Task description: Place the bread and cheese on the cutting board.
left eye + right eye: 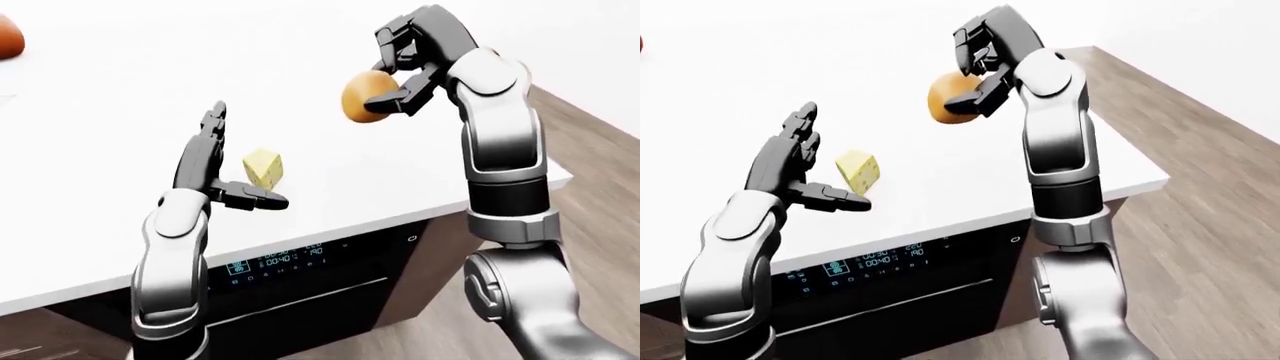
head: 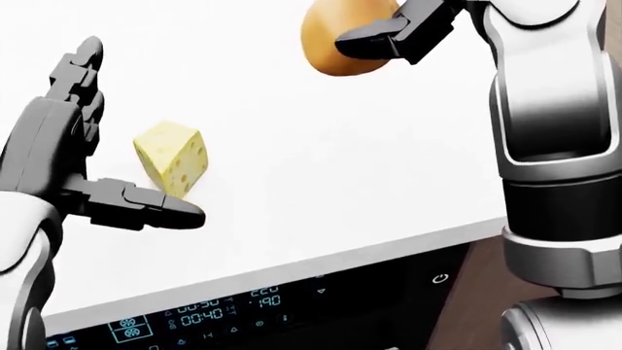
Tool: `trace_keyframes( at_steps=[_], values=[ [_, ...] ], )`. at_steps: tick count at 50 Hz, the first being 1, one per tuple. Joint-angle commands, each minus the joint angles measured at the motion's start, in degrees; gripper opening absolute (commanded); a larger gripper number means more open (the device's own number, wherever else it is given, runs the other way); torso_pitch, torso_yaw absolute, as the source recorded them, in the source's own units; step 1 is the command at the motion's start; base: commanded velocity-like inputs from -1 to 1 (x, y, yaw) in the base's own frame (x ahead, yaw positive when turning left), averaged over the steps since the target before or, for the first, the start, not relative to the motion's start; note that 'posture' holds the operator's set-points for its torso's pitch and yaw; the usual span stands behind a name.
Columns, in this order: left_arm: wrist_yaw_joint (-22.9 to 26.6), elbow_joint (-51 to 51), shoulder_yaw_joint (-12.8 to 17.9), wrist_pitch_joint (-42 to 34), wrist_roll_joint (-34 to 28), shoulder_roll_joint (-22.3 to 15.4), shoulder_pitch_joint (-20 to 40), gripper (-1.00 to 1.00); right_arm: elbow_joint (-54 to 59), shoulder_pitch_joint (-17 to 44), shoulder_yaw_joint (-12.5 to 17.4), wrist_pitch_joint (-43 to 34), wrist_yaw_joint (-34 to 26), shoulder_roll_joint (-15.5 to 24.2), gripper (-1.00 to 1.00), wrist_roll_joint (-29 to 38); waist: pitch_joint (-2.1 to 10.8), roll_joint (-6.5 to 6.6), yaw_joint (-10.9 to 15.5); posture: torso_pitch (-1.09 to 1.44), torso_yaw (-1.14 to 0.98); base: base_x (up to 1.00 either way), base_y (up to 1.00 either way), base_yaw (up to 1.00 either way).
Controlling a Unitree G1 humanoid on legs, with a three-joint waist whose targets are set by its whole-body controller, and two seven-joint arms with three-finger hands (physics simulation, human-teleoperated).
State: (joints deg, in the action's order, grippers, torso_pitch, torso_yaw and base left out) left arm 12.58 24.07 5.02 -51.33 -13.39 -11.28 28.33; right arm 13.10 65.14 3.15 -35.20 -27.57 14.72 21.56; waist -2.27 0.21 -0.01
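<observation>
Right hand (image 1: pixel 400 75) raised above the white counter (image 1: pixel 120 112), fingers clamped round the bread (image 1: pixel 366 96). Left hand (image 1: pixel 215 169) open, fingers straight and close together; cheese (image 1: pixel 263 167) sits on the counter just beside its thumb, seemingly not touching.

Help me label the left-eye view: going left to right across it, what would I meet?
Orange-brown rounded object at the upper left edge → robot's black left hand, open → pale yellow cheese wedge with holes → golden-brown round bread roll → robot's black right hand, fingers closed round the roll.
</observation>
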Motion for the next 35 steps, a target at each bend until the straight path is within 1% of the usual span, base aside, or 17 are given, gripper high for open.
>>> trace_keyframes(
  at_steps=[1,9,18,28,35],
  values=[
    [-0.26,1.86,0.72,2.36,-0.77,-0.37,1.76,1.00,-1.81,2.12,0.61,1.12,0.73,0.63,-1.00,-0.16,1.69,0.12,-0.01,0.00,0.00,0.00,0.00,0.00],
    [-1.07,-0.87,1.07,5.38,-1.15,0.42,1.45,1.00,-2.17,1.60,0.39,1.03,0.84,0.70,-1.00,-0.27,1.75,0.08,0.00,0.00,0.00,0.00,0.00,0.00],
    [-2.20,-3.78,0.62,8.60,-1.40,1.10,0.86,1.00,-2.04,1.22,0.43,1.33,0.92,0.69,-1.00,-0.29,1.85,0.09,0.01,0.00,0.00,0.00,0.00,0.00],
    [-2.13,-3.12,0.24,8.44,-1.91,1.43,0.54,1.00,-1.87,1.11,0.35,1.55,1.10,0.47,-1.00,-0.33,1.89,0.09,-0.03,0.00,0.00,0.00,0.00,0.00],
    [-2.73,-5.55,0.30,10.66,-2.06,1.61,0.47,1.00,-1.61,0.86,0.38,1.88,1.20,0.41,-1.00,-0.37,2.00,0.08,-0.01,0.00,0.00,0.00,0.00,0.00]
  ],
)
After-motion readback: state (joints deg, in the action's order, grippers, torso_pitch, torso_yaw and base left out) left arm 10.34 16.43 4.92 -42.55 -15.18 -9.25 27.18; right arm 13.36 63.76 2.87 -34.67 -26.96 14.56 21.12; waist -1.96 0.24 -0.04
